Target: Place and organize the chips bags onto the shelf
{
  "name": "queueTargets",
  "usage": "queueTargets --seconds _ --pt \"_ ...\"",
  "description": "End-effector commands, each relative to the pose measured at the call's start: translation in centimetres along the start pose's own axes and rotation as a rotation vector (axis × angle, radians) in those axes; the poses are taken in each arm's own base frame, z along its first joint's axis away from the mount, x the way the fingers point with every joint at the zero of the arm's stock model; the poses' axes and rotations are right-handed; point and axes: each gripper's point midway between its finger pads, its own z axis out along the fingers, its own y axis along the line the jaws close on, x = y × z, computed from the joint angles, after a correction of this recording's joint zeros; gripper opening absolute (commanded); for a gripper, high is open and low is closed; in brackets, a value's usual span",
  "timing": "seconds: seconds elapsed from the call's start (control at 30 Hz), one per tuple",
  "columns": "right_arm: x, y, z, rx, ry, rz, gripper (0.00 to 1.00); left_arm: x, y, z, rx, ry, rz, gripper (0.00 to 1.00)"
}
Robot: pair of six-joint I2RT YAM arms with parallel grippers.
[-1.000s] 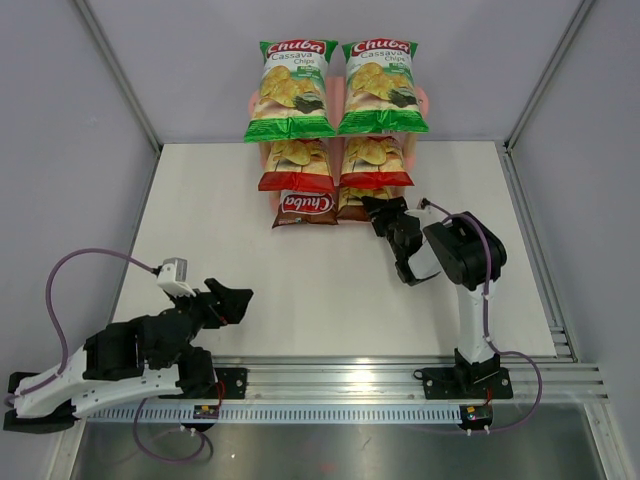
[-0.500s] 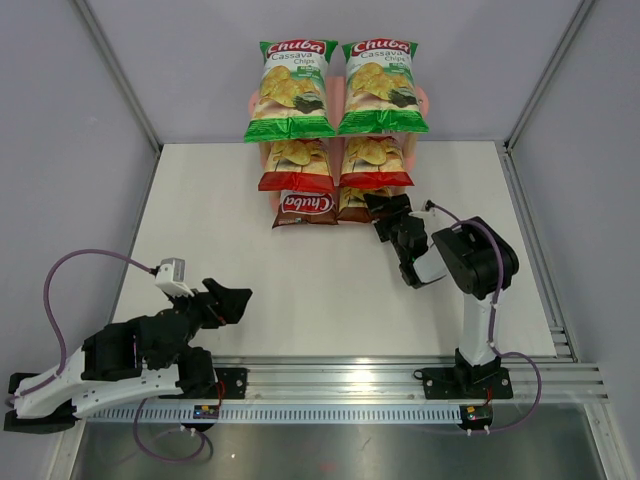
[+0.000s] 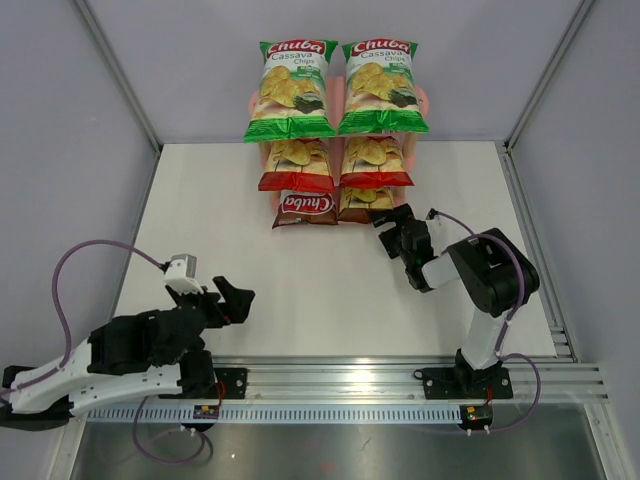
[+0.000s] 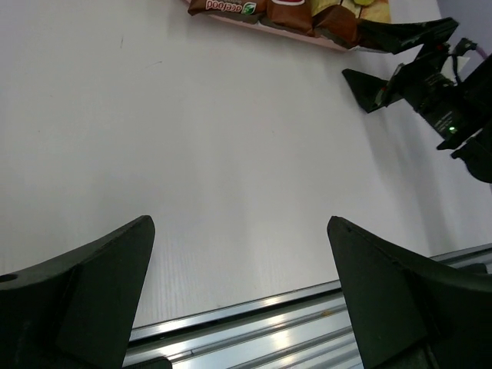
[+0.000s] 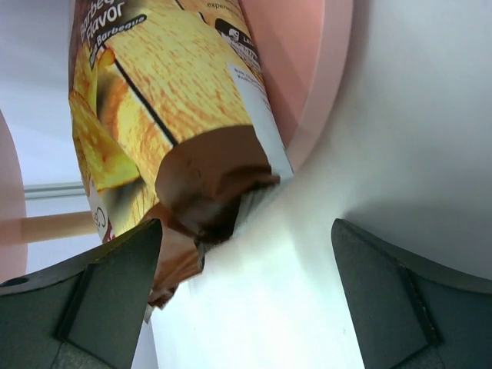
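Brown chips bag (image 5: 192, 131) on shelf (image 5: 307, 69), just beyond spread, empty right fingers (image 3: 392, 222); left fingers (image 3: 238, 300) spread too.

I see two green chips bags (image 3: 290, 90) with red logos and chip pictures, two red chips bags (image 3: 296, 165), and two dark brown chips bags (image 5: 207, 184) printed orange-yellow. My shelf (image 5: 304, 65) is pink, the table (image 3: 300, 270) white, the arms (image 3: 135, 345) black.

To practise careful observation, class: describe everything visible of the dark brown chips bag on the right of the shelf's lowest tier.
The dark brown bag is a glossy pillow pack with a brown crimped end, a yellow panel of chip pictures and "Barbecue" lettering. It lies on the pink bottom board, crimped end at the board's near edge, beside the other brown bag. The open right gripper faces it without touching.
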Motion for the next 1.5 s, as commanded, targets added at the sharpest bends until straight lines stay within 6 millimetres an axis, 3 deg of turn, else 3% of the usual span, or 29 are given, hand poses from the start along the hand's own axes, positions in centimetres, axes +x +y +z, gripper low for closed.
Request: queueTargets --seconds 0.0,0.03,0.07,0.2,0.27,0.3,0.33,0.37,0.4,0.43,0.47,0.5,0.53,0.57,0.6,0.63,0.67,0.7,0.73,0.77,0.8,0.87,0.9,1.0,1.07,1.13,1.2,1.27,1.47 --pt "-1.2 -0.5 -1.5 0.058 -0.033 -0.048 0.99 -0.8 -0.2 0.2 -0.051 -0.014 0.018 0.99" --pt "-1.7 0.5 -2.2 0.029 -0.046 -0.053 0.99 -0.8 -0.3 0.3 -0.058 -0.014 0.020 0.99" --pt "-1.7 -0.4 -3.1 0.044 -0.045 -0.057 0.99 -0.9 -0.1 0.4 -0.076 -0.021 0.027 0.99" --pt "-2.5 0.1 -5.9 0.043 -0.053 -0.121 1.00 -0.9 0.5 1.1 -0.202 -0.017 0.107 0.99" --pt "-3.5 1.7 -7.7 0.005 -0.069 -0.181 0.99 -1.4 -0.2 1.4 -0.212 -0.031 0.110 0.99" --pt "-3.5 0.6 -8.5 0.050 -0.054 -0.242 0.99 -1.6 -0.3 1.6 -0.221 -0.039 0.117 0.99" --pt "-4.3 2.7 -9.8 0.001 -0.074 -0.267 0.99 -1.7 -0.2 2.0 -0.249 -0.048 0.153 0.99" --pt "-4.7 3.0 -10.7 0.005 -0.079 -0.296 1.00 -2.0 -0.3 2.4 -0.267 -0.064 0.157 0.99" --pt "-4.9 1.3 -11.8 0.082 -0.060 -0.376 1.00 -2.6 0.7 3.0 -0.333 -0.084 0.149 0.99" --pt "-6.2 4.1 -13.7 0.015 -0.094 -0.412 0.99 -2.0 1.0 3.8 -0.358 -0.041 0.203 0.99" --pt "-6.7 4.6 -15.0 0.015 -0.100 -0.451 1.00 -2.1 0.3 5.0 -0.340 -0.039 0.175 0.99" --pt "-7.1 2.1 -16.8 0.124 -0.074 -0.529 1.00 -2.7 1.6 5.6 -0.382 -0.036 0.185 0.99" --pt "-8.8 4.9 -19.4 0.057 -0.139 -0.535 1.00 -2.1 1.1 6.3 -0.345 -0.003 0.170 0.99" --pt "-9.5 5.1 -20.9 0.061 -0.157 -0.561 0.99 -2.2 1.0 7.1 -0.332 -0.017 0.151 0.99" --pt "-10.1 3.7 -22.7 0.125 -0.147 -0.634 1.00 -2.8 1.9 7.3 -0.364 -0.034 0.126 0.99" --pt "-11.7 5.9 -25.4 0.060 -0.218 -0.642 1.00 -2.7 2.1 7.6 -0.365 -0.018 0.116 0.99" --pt "-12.3 6.3 -26.8 0.053 -0.235 -0.675 0.99 -2.9 2.2 8.1 -0.365 -0.020 0.105 0.99" --pt "-12.7 5.4 -28.3 0.092 -0.224 -0.751 1.00 -3.5 3.6 8.3 -0.408 -0.025 0.093 0.99" --pt "-13.9 7.3 -30.7 0.044 -0.278 -0.731 0.99 -3.3 3.5 8.7 -0.384 0.000 0.081 0.99" --pt "-13.7 7.1 -31.7 0.044 -0.251 -0.748 0.99 -4.1 4.8 8.8 -0.419 -0.015 0.050 0.99" --pt "-14.2 8.9 -33.4 -0.010 -0.265 -0.760 0.99 -4.0 5.0 8.8 -0.409 0.000 0.051 0.99" --pt "-14.8 8.6 -34.6 0.045 -0.255 -0.782 0.99 -4.8 6.2 8.8 -0.428 -0.021 0.014 0.99" --pt "-15.4 10.1 -35.4 0.035 -0.266 -0.758 0.99 -4.9 6.4 8.8 -0.428 -0.015 0.004 0.99" --pt "-15.8 11.7 -35.7 0.053 -0.228 -0.854 1.00 -5.8 7.1 8.7 -0.420 -0.009 -0.013 0.99" --pt "-16.6 10.5 -35.5 0.185 -0.191 -0.928 1.00 -6.4 6.4 8.6 -0.358 -0.025 0.017 0.99" --pt "-17.3 9.9 -34.9 0.301 -0.149 -1.000 0.99 -8.9 5.2 6.4 -0.318 -0.110 0.079 0.99" --pt "-18.0 9.3 -35.0 0.382 -0.150 -1.014 0.99 -10.1 4.6 4.7 -0.288 -0.140 0.181 0.99" --pt "-17.4 10.0 -34.8 0.319 -0.133 -1.028 0.99 -11.5 4.0 2.9 -0.288 -0.162 0.237 0.99" --pt "-16.6 10.8 -35.4 0.168 -0.180 -1.015 0.99 -11.9 4.2 1.8 -0.270 -0.232 0.316 0.99"
